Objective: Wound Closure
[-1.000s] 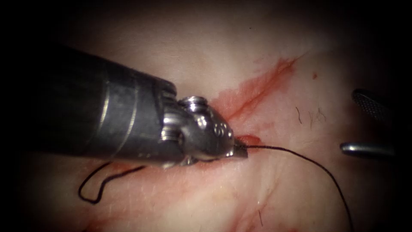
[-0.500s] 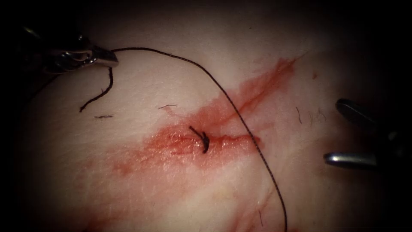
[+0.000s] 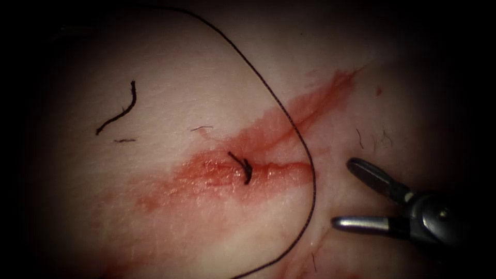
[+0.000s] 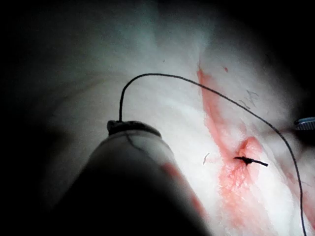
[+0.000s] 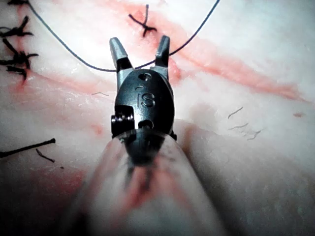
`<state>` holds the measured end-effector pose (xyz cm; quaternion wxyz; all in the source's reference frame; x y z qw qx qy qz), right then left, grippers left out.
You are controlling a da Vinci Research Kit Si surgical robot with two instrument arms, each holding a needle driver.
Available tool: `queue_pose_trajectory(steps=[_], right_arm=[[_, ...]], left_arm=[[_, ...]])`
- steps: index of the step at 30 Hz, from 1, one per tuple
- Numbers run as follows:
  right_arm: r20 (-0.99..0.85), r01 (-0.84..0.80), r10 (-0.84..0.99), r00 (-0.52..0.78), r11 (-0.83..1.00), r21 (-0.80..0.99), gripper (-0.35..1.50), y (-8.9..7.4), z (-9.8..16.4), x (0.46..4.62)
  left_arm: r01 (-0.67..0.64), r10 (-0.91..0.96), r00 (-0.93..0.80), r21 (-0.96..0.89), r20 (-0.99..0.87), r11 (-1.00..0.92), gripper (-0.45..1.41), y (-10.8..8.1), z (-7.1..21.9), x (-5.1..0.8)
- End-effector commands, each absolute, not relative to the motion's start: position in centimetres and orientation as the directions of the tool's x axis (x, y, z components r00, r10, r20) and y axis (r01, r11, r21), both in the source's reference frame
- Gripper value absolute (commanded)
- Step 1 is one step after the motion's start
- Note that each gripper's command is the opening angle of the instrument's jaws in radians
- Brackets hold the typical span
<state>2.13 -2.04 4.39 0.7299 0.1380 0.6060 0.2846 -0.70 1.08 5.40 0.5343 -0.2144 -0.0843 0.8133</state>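
1. Right tool (image 3: 343, 194): seen from the endoscope, it sits on the right side of the cut with both jaws spread wide and nothing between them. From its own wrist camera the right tool (image 5: 140, 49) shows the same open stance, the thread (image 5: 88, 63) running across behind the jaws, near their base, not gripped.
2. Thread (image 3: 289, 121): one long dark strand sweeps in an arc down past the right end of the cut, passing just left of the right tool's jaw tips, near them but apart.
3. Cut (image 3: 279, 170): a reddened line in the tissue (image 3: 155, 227), with red fluid (image 3: 206, 173) smeared along it.
4. Knot (image 3: 245, 168): a short dark tied stitch sits across the cut, left of the long strand and well apart from the right tool.
5. Cut end of thread (image 3: 121, 111): a loose curved piece lies on the tissue, far left of the cut.
6. Left tool (image 4: 129, 128): seen from its own wrist camera, the thread (image 4: 197, 86) rises from its tip. Whether its jaws grip cannot be told.
7. Needle: its place cannot be told.
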Motion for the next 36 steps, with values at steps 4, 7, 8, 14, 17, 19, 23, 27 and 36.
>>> queue_pose_trajectory(steps=[4,7,8,14,17,19,23,27,36], right_arm=[[-0.798,-0.243,0.594,0.101,0.793,0.559,1.11,-2.1,4.5,2.28],[-0.795,-0.248,0.599,0.099,0.788,0.563,1.13,-2.1,4.5,2.32],[-0.795,-0.249,0.599,0.099,0.788,0.563,1.15,-2.1,4.5,2.33],[-0.781,-0.251,0.617,0.093,0.774,0.581,1.06,-2.1,4.5,2.43],[-0.782,-0.246,0.616,0.094,0.776,0.581,1.13,-2.3,4.5,2.5],[-0.778,-0.245,0.621,0.093,0.772,0.587,1.13,-2.3,4.5,2.54],[-0.779,-0.245,0.62,0.094,0.773,0.585,1.15,-2.3,4.5,2.63],[-0.769,-0.25,0.633,0.089,0.761,0.598,1.1,-2.4,4.5,2.79],[-0.823,-0.105,0.558,0.109,0.83,0.548,1.11,-2.5,4.3,3.1]], left_arm=[[-0.825,0.89,-0.37,-0.347,-0.267,-0.447,-0.45,1.3,5.5,-1.13],[-0.809,0.877,-0.382,-0.352,-0.292,-0.47,-0.45,1.4,5.5,-1.36],[-0.808,0.874,-0.382,-0.352,-0.299,-0.473,-0.45,1.4,5.6,-1.42],[-0.778,0.848,-0.384,-0.368,-0.365,-0.51,-0.45,1.8,5.6,-1.8],[-0.77,0.838,-0.369,-0.373,-0.401,-0.517,-0.45,1.9,5.6,-1.92],[-0.767,0.831,-0.35,-0.376,-0.433,-0.52,-0.43,2.0,5.6,-1.93],[-0.761,0.82,-0.314,-0.389,-0.479,-0.518,-0.28,2.1,5.5,-1.9],[-0.757,0.813,-0.281,-0.402,-0.51,-0.515,-0.42,2.2,5.5,-1.86],[-0.761,0.811,-0.277,-0.398,-0.515,-0.512,-0.45,2.2,5.4,-1.8]])
